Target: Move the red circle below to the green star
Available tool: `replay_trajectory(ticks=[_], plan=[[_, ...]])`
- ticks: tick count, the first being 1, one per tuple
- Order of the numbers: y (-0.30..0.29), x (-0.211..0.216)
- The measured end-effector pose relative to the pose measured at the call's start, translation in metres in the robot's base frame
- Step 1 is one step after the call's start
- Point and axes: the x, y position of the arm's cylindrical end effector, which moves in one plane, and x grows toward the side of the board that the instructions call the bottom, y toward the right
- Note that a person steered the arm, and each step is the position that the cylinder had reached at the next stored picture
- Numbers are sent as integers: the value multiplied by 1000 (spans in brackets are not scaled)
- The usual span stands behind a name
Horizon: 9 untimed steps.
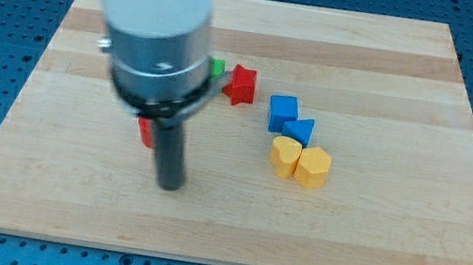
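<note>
nearest thing: my tip [170, 185] is the rod's lower end, down on the wooden board [372, 240] toward the view's bottom, holding nothing, since a rod has nothing to open or close.
red circle [145, 130]: only a red sliver shows, just beside the rod on the view's left and slightly above my tip; whether they touch i cannot tell.
green star [217, 68]: mostly hidden behind my arm housing, a green edge peeking out, near a red star-like block [242, 85].
why so: i judge my tip sits close to nudge the circle under the star.
others: blue cube [282, 112], blue triangular block [299, 129], two yellow blocks [286, 156] [313, 167], clustered on the view's right.
</note>
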Motion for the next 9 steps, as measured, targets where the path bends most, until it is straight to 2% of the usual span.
replay_trajectory(ticks=[2, 3, 4, 5, 6, 7, 9], plan=[[-7, -77], [7, -97], [-6, -67], [-54, -31], [-93, -50], [-93, -87], [-46, -98]])
